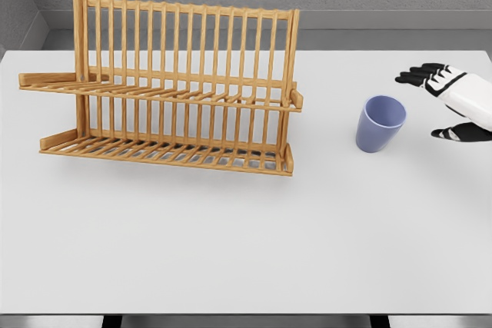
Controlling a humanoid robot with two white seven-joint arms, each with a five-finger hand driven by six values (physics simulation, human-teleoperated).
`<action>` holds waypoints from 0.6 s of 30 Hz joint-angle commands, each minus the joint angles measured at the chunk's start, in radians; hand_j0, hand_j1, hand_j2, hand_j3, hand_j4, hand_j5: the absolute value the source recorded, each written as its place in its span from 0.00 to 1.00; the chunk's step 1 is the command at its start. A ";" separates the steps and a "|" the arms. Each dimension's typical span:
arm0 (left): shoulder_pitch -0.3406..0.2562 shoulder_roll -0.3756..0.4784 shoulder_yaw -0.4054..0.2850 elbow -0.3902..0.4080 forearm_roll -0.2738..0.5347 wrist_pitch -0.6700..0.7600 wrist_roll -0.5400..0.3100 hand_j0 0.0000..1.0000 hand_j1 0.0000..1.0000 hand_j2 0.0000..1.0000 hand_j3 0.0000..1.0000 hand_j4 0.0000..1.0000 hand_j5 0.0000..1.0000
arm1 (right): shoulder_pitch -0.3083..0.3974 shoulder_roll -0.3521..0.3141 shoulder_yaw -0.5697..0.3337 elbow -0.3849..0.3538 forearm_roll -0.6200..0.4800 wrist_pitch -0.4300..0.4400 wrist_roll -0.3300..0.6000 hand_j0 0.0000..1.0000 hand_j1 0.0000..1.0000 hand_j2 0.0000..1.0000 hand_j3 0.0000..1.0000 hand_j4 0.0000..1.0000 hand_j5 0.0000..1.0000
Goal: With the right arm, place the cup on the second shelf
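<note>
Fingers [419, 76] of my right hand [453, 101] spread wide, holding nothing. One blue plastic cup [380, 123] upright on white table [246, 251], just left of them; one two-tier wooden slatted rack [173, 86] further left.

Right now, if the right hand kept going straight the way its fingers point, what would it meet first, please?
Most likely the cup: the open right hand points left toward it, with only bare table between, though depth is hard to judge.

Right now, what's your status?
Right hand open, beside cup, not touching. Cup upright on table. Rack empty, path clear.
</note>
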 commanded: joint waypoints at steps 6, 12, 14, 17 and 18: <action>0.000 0.000 0.000 0.000 0.001 0.000 0.000 1.00 1.00 1.00 1.00 1.00 1.00 | -0.037 -0.023 -0.011 0.014 -0.010 0.000 -0.005 1.00 1.00 1.00 1.00 1.00 1.00; 0.000 0.000 0.000 0.000 0.001 0.000 0.000 1.00 1.00 1.00 1.00 1.00 1.00 | -0.186 0.034 0.038 0.037 -0.004 0.000 0.446 1.00 1.00 1.00 1.00 1.00 1.00; 0.000 0.000 0.000 0.000 0.001 0.000 0.000 1.00 1.00 1.00 1.00 1.00 1.00 | -0.328 0.092 0.176 0.153 -0.004 0.000 0.446 1.00 1.00 1.00 1.00 1.00 1.00; 0.000 0.000 0.000 0.000 0.001 0.000 0.000 1.00 1.00 1.00 1.00 1.00 1.00 | -0.336 0.091 0.186 0.163 -0.004 0.000 0.484 1.00 1.00 1.00 1.00 1.00 1.00; 0.000 0.000 0.000 0.000 0.001 0.000 0.000 1.00 1.00 1.00 1.00 1.00 1.00 | -0.356 0.094 0.188 0.163 -0.004 0.000 0.540 1.00 1.00 1.00 1.00 1.00 1.00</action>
